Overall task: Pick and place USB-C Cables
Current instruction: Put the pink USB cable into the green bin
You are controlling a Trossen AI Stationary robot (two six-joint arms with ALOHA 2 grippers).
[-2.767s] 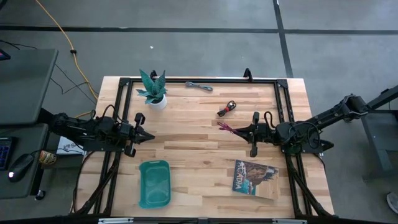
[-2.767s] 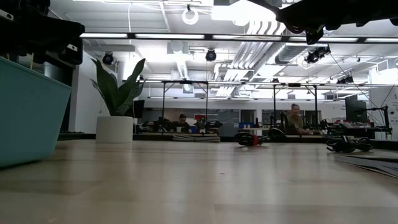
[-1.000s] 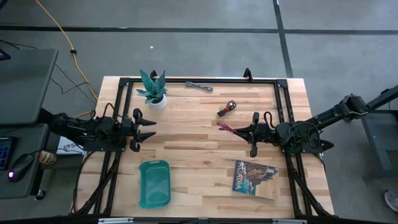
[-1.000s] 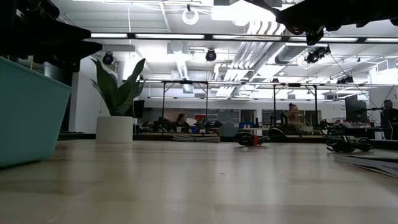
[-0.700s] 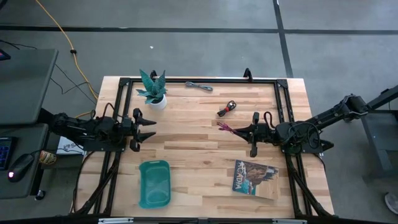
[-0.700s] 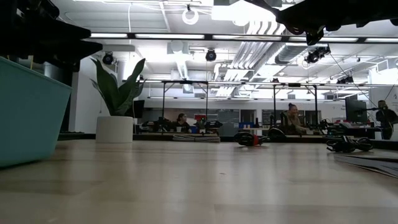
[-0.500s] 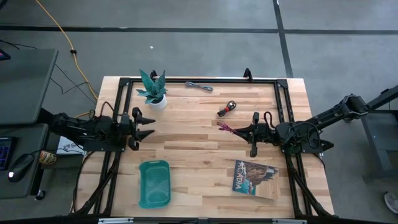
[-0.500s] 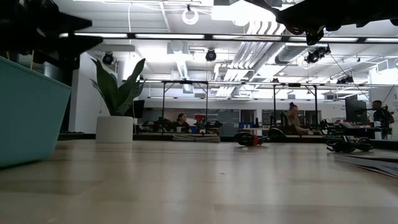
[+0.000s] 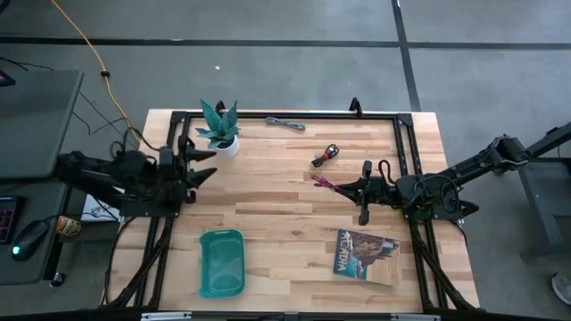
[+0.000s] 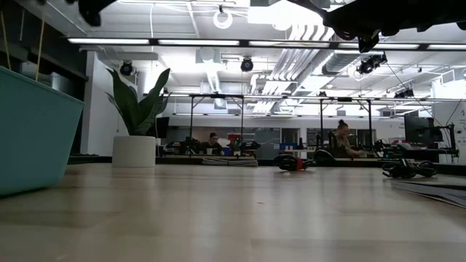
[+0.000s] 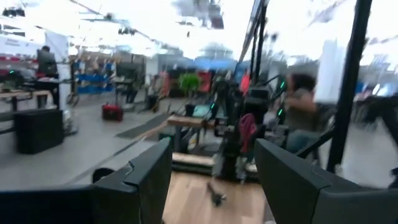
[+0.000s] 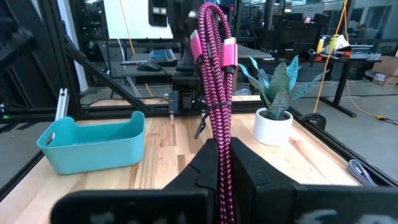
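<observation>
My right gripper [image 9: 346, 186] hovers over the table's right middle, shut on the maroon USB-C cable [image 12: 214, 68], a folded braided bundle. The black-and-red cable [image 9: 326, 156] lies on the wood just beyond it. The grey cable [image 9: 285, 123] lies by the far edge. My left gripper [image 9: 207, 167] is raised high near the left edge, beside the plant. Its fingers stand open [image 11: 214, 180] with nothing between them. The teal tray [image 9: 221, 263] stands at the near left. My right gripper pinches one end of the maroon bundle [image 12: 222, 144] between its two shut fingers. The fingers lie level, pointing toward the table's left, along the bundle. The rest of the bundle [image 9: 321, 184] sticks out ahead of the fingertips, clear of the table.
A potted plant [image 9: 219, 129] in a white pot stands at the far left. A book [image 9: 364, 252] lies at the near right. A black frame [image 9: 268, 116] runs along the table's edges. People sit at desks in the room beyond.
My left gripper has risen well above the table and tipped slightly upward, leaving the low view's top left corner; its fingers have opened. My right gripper and the maroon cable have kept still.
</observation>
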